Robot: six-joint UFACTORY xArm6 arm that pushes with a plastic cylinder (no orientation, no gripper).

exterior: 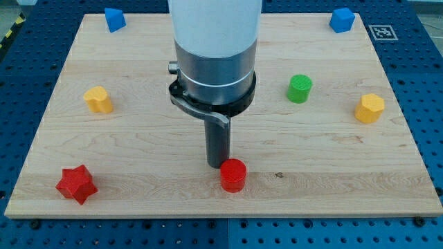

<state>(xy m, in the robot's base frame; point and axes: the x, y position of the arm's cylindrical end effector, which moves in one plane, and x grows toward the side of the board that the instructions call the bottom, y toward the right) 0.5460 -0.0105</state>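
Observation:
My tip (219, 164) stands low in the middle of the wooden board (138, 152), right behind a red cylinder (233, 175); it touches the cylinder or nearly so. The arm's white and grey body rises above it and hides the board's upper middle. A green cylinder (300, 88) lies up to the right. The other blocks are far from the tip.
A red star block (75, 184) lies at the bottom left and a yellow block (98, 99) at the left. A yellow hexagonal block (370, 108) is at the right. Blue blocks sit in the top left (114, 19) and top right (342, 20) corners.

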